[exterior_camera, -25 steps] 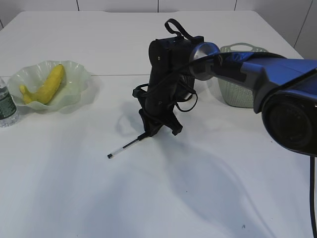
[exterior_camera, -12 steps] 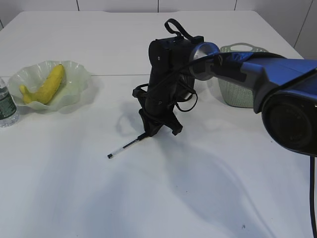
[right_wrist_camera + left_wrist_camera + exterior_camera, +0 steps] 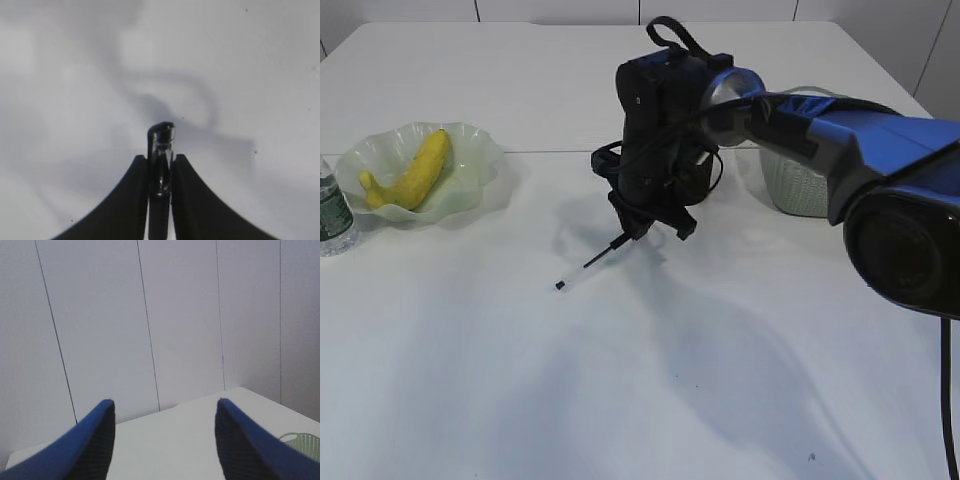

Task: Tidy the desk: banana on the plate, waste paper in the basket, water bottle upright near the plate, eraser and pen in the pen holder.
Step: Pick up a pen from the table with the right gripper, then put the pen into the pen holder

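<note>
My right gripper [image 3: 632,232] hangs over the middle of the desk [image 3: 520,380], shut on the pen [image 3: 598,257]. The pen slants down to the left, its tip just above the tabletop. The right wrist view shows the pen's dark end [image 3: 161,142] pinched between the black fingers [image 3: 131,200]. On the pale green plate [image 3: 475,140] at the left lies the banana [image 3: 415,170]. The water bottle [image 3: 332,215] stands upright at the left edge beside the plate. My left gripper [image 3: 162,402] is open and empty, raised toward the wall. The basket [image 3: 805,185] is partly hidden behind the right arm. The pen holder is partly hidden behind the right gripper; eraser and waste paper are hidden.
A seam crosses the desk behind the plate. The basket's green rim [image 3: 305,442] shows at the lower right of the left wrist view. The right arm's blue body [image 3: 860,140] reaches in from the right over the basket.
My right gripper has risen and shifted slightly back with the pen. The pen's tip has lifted off the desk and moved right.
</note>
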Controlling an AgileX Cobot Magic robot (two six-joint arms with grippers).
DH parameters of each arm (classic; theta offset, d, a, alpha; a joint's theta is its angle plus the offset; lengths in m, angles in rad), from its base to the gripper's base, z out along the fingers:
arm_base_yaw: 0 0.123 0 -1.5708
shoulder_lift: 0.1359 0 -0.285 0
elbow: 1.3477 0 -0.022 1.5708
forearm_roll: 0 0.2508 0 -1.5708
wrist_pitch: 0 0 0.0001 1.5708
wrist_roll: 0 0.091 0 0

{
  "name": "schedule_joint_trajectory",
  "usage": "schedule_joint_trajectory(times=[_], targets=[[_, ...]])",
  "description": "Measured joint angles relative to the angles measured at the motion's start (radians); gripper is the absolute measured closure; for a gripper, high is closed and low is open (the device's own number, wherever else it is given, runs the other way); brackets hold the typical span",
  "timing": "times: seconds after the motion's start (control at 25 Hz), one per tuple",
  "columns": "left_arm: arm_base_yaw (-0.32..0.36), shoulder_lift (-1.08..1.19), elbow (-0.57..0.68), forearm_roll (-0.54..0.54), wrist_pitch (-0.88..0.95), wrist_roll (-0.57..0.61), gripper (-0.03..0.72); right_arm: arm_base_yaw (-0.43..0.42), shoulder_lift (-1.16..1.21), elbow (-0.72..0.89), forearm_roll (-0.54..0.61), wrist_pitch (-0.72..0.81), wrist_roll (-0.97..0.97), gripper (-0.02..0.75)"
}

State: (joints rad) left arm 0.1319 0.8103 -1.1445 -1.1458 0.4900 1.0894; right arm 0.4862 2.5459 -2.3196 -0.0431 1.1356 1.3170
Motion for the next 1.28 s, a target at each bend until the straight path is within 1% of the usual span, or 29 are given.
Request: schedule_joint_trajectory(times=[0.16, 0.52, 0.76, 1.08, 1.28], targets=[[0.0, 0.0, 0.0, 0.0, 0.0, 0.0, 0.246, 0.0, 0.0, -0.03, -0.024, 0.005, -0.01, 0.631], [0.0, 0.01, 0.0, 0.0, -0.002, 0.0, 0.246, 0.0, 0.001, -0.066, -0.039, 0.005, -0.086, 0.631], [0.0, 0.027, 0.0, -0.004, -0.003, 0.0, 0.246, 0.0, 0.001, -0.096, -0.087, 0.015, -0.141, 0.631], [0.0, 0.027, 0.0, -0.023, -0.005, 0.0, 0.246, 0.0, 0.001, -0.119, -0.15, 0.084, -0.165, 0.633], [0.0, 0.029, 0.0, -0.026, -0.005, 0.0, 0.246, 0.0, 0.001, -0.161, -0.237, 0.097, -0.173, 0.635]])
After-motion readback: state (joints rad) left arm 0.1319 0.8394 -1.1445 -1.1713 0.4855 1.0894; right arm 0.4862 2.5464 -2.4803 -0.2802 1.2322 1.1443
